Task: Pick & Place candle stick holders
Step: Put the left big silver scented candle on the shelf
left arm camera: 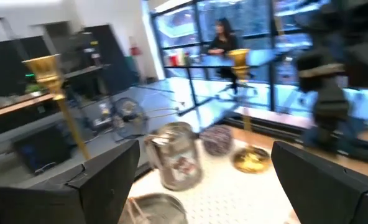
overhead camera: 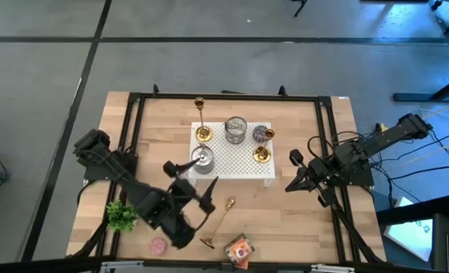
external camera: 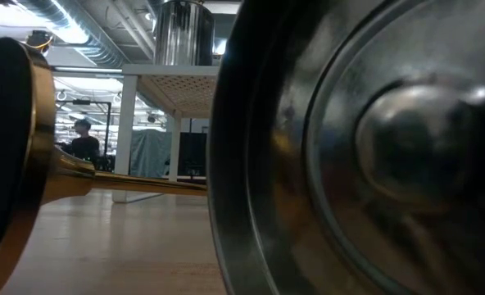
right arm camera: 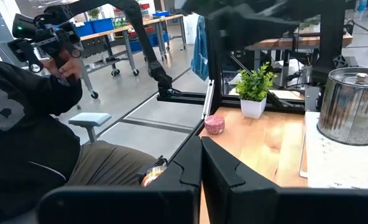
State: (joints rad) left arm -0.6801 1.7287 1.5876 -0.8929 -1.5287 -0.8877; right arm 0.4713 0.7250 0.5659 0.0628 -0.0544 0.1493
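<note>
The left gripper (overhead camera: 200,196) hovers with its fingers spread and empty between the white board (overhead camera: 232,163) and the fallen candle stick holder (overhead camera: 218,224) lying near the front edge (two others stand on the board); it seems between placements, and next will probably draw back toward the left and close empty; the right gripper (overhead camera: 299,173) waits closed beside the board.

Wooden table with a white stand at its middle

The light wooden table (overhead camera: 300,205) carried a white perforated stand (overhead camera: 236,158) as its centrepiece. In front of the stand, one gold candle stick holder (overhead camera: 219,224) lay on its side on the wood. A small potted plant (overhead camera: 120,216), a pink round candle (overhead camera: 158,246) and an orange packet (overhead camera: 239,249) also sat in front of it.
</note>
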